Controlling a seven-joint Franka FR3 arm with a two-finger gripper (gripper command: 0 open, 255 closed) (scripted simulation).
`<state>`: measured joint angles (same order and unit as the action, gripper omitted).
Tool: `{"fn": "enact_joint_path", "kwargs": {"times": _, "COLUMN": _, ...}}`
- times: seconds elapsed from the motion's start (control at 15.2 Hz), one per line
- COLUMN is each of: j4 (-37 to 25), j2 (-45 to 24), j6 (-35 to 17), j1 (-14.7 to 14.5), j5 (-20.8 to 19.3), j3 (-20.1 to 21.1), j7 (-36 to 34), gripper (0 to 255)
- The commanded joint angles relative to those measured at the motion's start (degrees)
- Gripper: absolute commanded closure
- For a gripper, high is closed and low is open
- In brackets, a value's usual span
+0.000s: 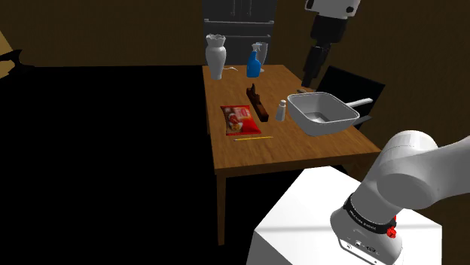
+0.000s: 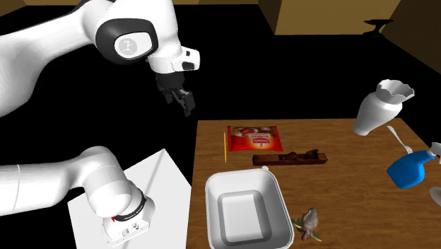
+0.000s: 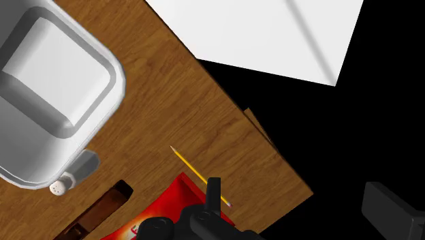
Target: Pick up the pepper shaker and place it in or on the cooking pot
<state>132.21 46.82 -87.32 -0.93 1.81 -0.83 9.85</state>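
Fingers (image 3: 213,191) look drawn together into a single black stub, clasping nothing; the gripper (image 2: 182,105) hangs high over the near edge of the table (image 1: 301,154), by the white stand (image 1: 301,214), which I judge a ready pose with the reach not yet begun; nearest on the wood lie one yellow pencil (image 1: 254,138) and one red packet (image 1: 241,119), then one dark brown block (image 1: 258,105); past these stands the one pepper shaker (image 1: 281,111), pale grey with a white cap, upright and just beside the one cooking pot (image 1: 324,111), a white squarish pan with an open top; so close a pairing should allow a short carry and a drop from above; farthest stand one white vase (image 1: 216,56) and one blue spray bottle (image 1: 254,62).
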Motion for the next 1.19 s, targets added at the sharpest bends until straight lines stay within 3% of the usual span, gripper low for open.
{"fn": "enact_joint_path", "kwargs": {"times": 0.0, "j4": 0.0, "j2": 0.0, "j6": 0.0, "j1": 0.0, "j5": 0.0, "j3": 0.0, "j7": 0.0, "gripper": 0}}
{"fn": "enact_joint_path", "kwargs": {"times": 0.53, "j4": 0.5, "j2": -10.0, "j6": -7.5, "j1": 0.8, "j5": -5.5, "j3": -8.7, "j7": 12.6, "gripper": 0}}
{"fn": "enact_joint_path", "kwargs": {"times": 1.12, "j4": -4.7, "j2": -26.5, "j6": -15.6, "j1": 1.1, "j5": -8.1, "j3": -17.4, "j7": 26.4, "gripper": 0}}
